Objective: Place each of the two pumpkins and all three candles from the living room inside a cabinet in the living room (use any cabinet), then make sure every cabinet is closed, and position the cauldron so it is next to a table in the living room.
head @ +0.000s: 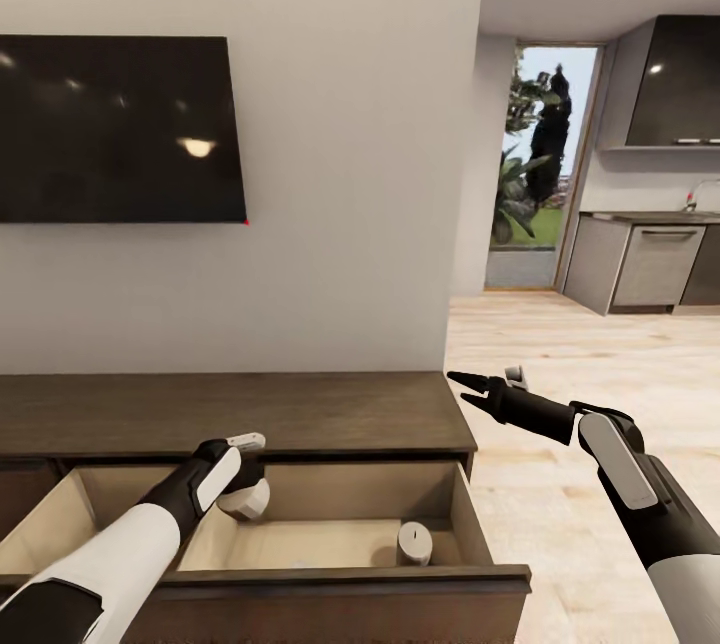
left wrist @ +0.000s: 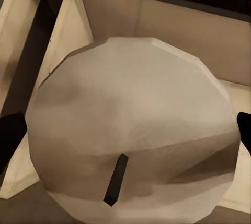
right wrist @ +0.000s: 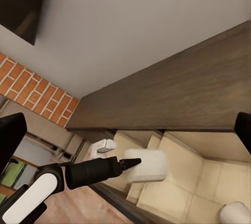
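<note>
The cabinet is a low dark-brown unit under the wall, with a pale-lined drawer pulled open toward me. My left gripper reaches down into that drawer, shut on a beige candle that hangs tilted above the drawer floor. In the left wrist view this candle sits between the fingertips, its wick facing the camera. Another candle stands in the drawer's right front corner. My right gripper hovers open and empty just past the cabinet's right end. The right wrist view looks over the cabinet top at the held candle.
A dark TV hangs on the wall above the cabinet. A second drawer stands open to the left. Wood floor stretches to the right toward a kitchen with grey units and a glass door.
</note>
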